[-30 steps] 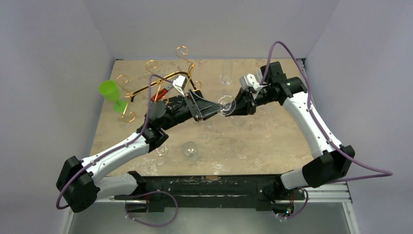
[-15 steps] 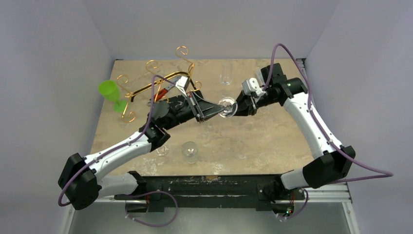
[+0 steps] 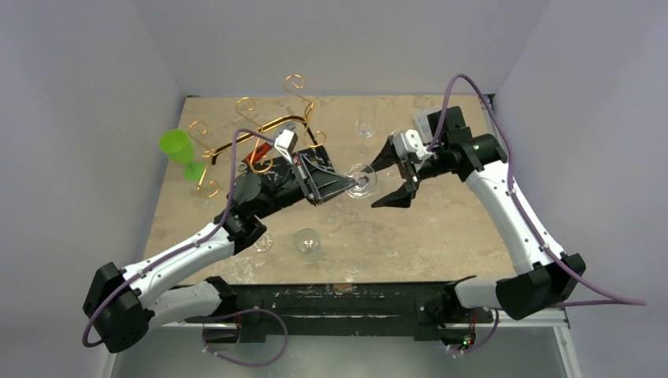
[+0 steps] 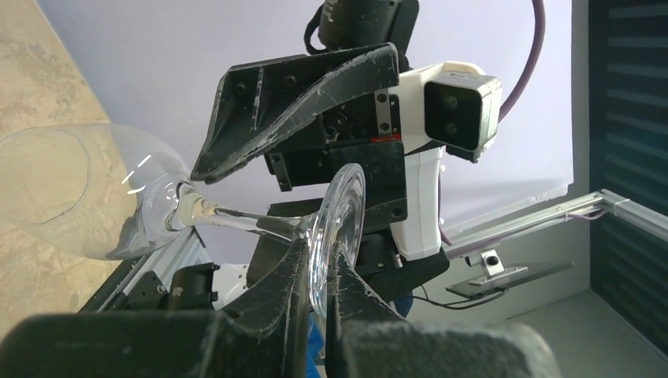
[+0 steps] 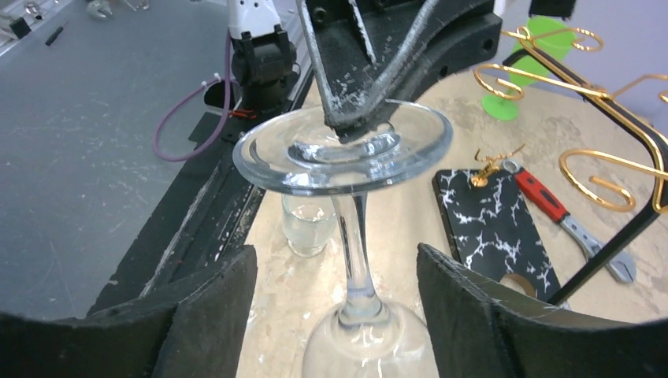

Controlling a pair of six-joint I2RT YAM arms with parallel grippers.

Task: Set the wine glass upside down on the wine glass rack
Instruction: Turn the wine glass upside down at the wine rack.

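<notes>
Glass is held clear of table, mid-air, well right of rack and not yet on it. L gripper is clamped narrow on rim of glass foot, bowl pointed down toward table. R gripper is spread wide, one finger either side of stem/bowl, no contact seen. Small clear cup is stood on table nearer front edge.
</notes>
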